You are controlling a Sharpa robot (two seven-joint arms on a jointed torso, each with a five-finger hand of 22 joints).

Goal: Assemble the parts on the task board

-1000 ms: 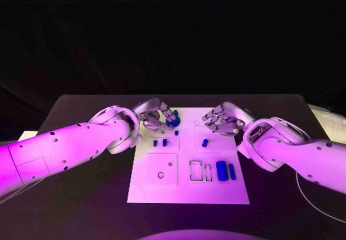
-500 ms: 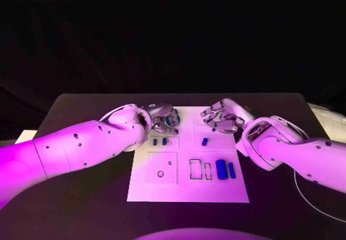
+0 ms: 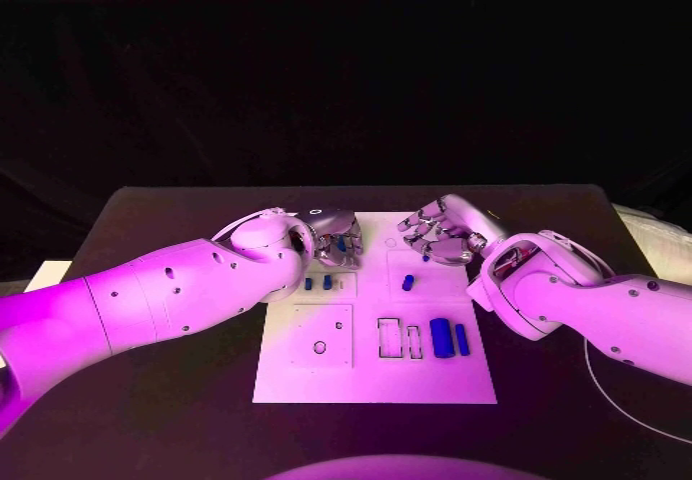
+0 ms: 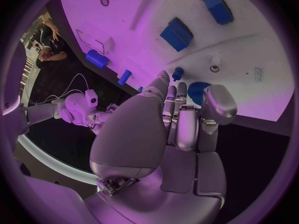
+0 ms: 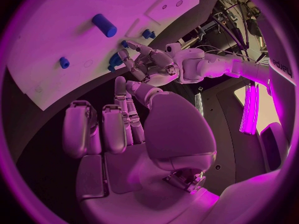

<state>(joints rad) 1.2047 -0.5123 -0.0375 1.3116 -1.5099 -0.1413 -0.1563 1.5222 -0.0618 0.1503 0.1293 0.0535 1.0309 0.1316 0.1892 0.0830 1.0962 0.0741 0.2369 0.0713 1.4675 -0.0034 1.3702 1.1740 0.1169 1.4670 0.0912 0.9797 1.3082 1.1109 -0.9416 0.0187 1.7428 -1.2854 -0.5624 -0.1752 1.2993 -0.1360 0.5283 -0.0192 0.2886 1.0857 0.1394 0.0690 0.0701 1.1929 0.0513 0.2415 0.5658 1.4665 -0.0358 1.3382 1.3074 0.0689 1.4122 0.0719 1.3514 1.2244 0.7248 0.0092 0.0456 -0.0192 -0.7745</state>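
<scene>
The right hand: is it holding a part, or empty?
Empty. The right hand hovers over the board's far end; in its wrist view the fingers lie slightly spread with nothing between them.

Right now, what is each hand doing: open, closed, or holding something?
Left hand: fingers closed, over the task board.
Right hand: holds nothing, fingers apart, open.

Task board (image 3: 378, 385): one, centre of the frame.

Blue parts: seven can be counted in the head view.
- Small pegs (image 3: 307, 284): two, side by side, left of centre.
- Single peg (image 3: 410, 282): one, centre.
- Small piece: one, just under the right hand's fingers.
- Long blocks (image 3: 441, 339): two, lower right of centre.
- Round part (image 3: 343, 243): one, upper centre, behind the left hand's fingers.

Hands: two, counting the right hand (image 3: 440, 232).
</scene>
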